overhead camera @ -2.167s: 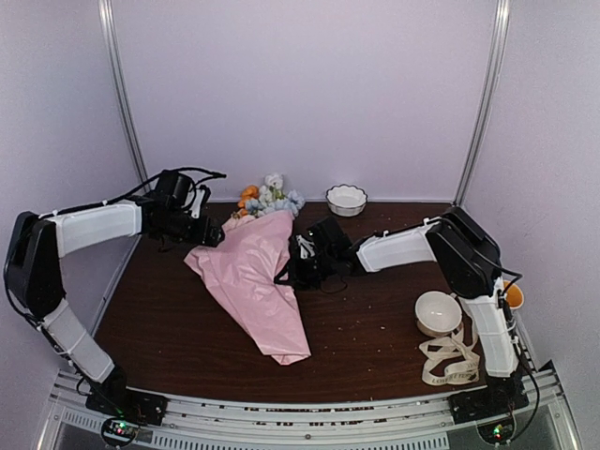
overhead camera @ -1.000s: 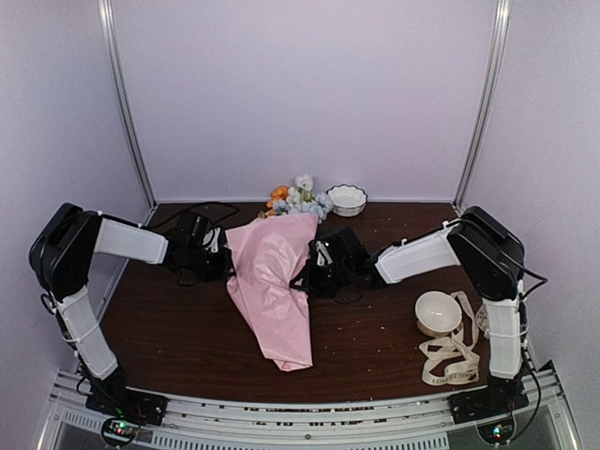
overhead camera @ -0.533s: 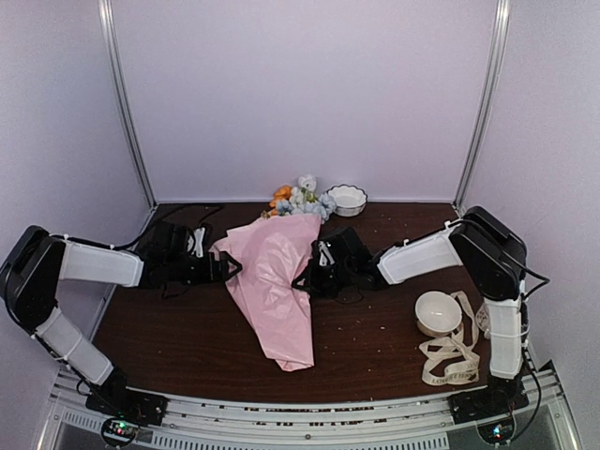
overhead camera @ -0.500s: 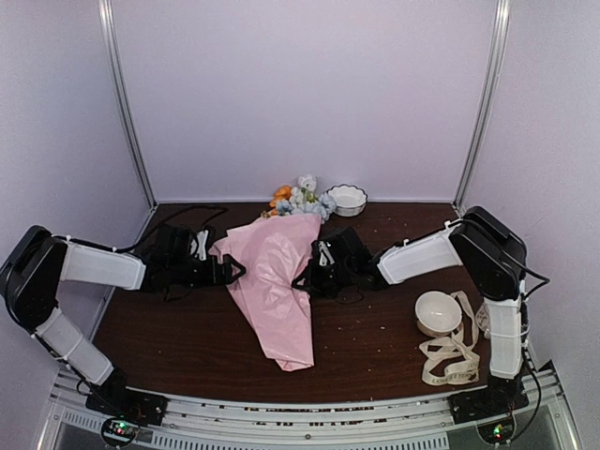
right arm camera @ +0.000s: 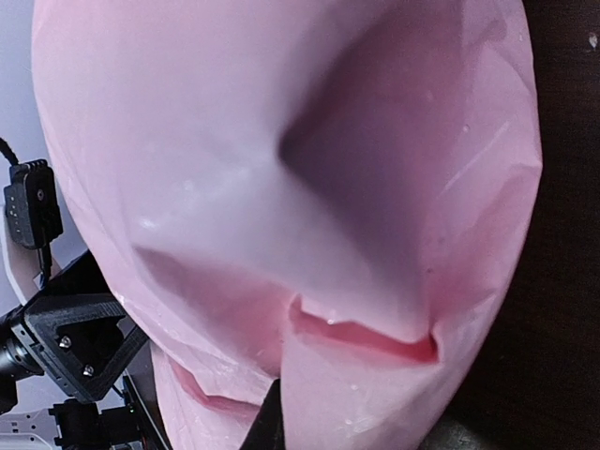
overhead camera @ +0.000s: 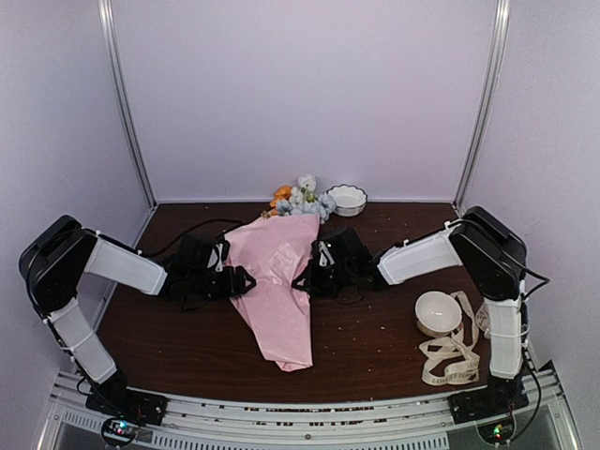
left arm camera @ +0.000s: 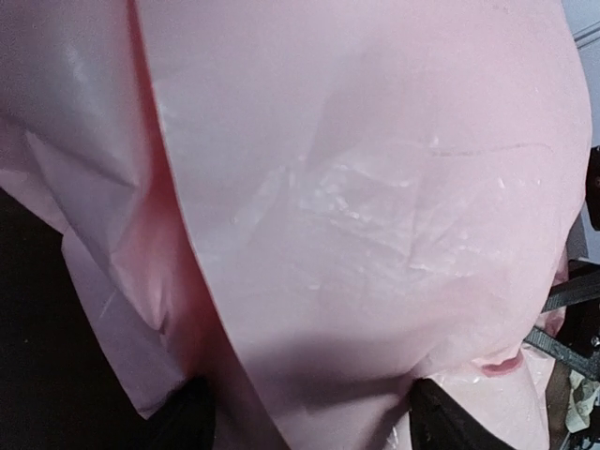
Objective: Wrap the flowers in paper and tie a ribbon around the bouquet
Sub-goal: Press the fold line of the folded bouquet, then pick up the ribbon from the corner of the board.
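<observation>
There's the paper (overhead camera: 277, 281), its cone lying near-to-far between both arms, flowers (overhead camera: 302, 197) poking out beyond them. The left end effector (overhead camera: 242, 279) gapes wide, paper straight ahead; right end effector (overhead camera: 305, 274) pinches the opposite edge.

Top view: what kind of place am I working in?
Probably a lab robot cell: plain pale walls, metal corner posts, a dark table with arms bolted to a rail.

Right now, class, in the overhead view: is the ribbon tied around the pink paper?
No, the ribbon lies loose beside a white bowl, well apart from the paper.
</observation>
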Motion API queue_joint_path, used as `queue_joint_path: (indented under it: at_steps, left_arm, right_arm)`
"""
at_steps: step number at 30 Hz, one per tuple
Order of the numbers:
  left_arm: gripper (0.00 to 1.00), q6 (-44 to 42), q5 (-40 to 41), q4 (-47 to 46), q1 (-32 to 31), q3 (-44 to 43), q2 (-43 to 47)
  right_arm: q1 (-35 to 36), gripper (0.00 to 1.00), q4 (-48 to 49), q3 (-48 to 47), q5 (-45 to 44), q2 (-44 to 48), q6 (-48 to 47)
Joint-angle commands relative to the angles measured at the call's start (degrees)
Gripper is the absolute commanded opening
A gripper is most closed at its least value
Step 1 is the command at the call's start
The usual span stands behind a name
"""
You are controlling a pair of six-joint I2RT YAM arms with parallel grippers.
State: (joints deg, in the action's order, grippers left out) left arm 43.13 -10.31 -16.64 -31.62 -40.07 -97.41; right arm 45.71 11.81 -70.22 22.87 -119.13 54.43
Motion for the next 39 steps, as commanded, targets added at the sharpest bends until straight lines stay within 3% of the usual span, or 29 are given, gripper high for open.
queue_joint_path:
  at_steps: [1,5,11,18,22,26,30,35,39]
  left_arm:
    - [0.68,1.1,4.9,3.3,0.4,-0.5,1.6]
    - [0.45,1.4,3.3,0.8,0.4,-1.1,-0.8]
    - [0.0,2.5,-0.2,-3.2,0.4,-1.5,-1.8]
    - [0.0,1.9,-1.0,-5.5,0.4,0.0,-1.7]
    - [0.0,1.8,0.0,-4.9,0.4,0.0,-1.6]
    - [0.0,0.6,0.2,-3.5,0.3,-0.7,-2.2]
    - [0.0,0.2,-0.3,-4.1,0.3,-0.9,-2.7]
    - [0.0,0.0,-0.5,-3.7,0.3,-1.0,-2.8]
    - [0.0,0.0,-0.5,-4.0,0.3,-0.6,-3.0]
  right_arm:
    - [-0.1,0.0,1.0,0.2,-2.0,2.6,-0.9]
    - [-0.2,0.0,1.1,0.2,-1.9,2.4,-0.9]
    - [-0.2,0.0,0.9,0.4,-2.0,3.0,-1.6]
    - [-0.2,0.02,-2.8,-1.1,-3.1,4.0,-4.4]
    - [-0.3,0.19,-7.0,-0.9,-6.3,7.1,-8.4]
    - [-0.2,0.37,-17.3,-2.5,-10.7,13.0,-16.8]
    - [0.0,0.47,-29.1,-3.5,-14.9,18.9,-25.1]
    - [0.6,0.49,-45.6,0.4,-26.9,28.3,-28.2]
    - [3.1,0.41,-55.5,8.6,-34.4,36.4,-24.6]
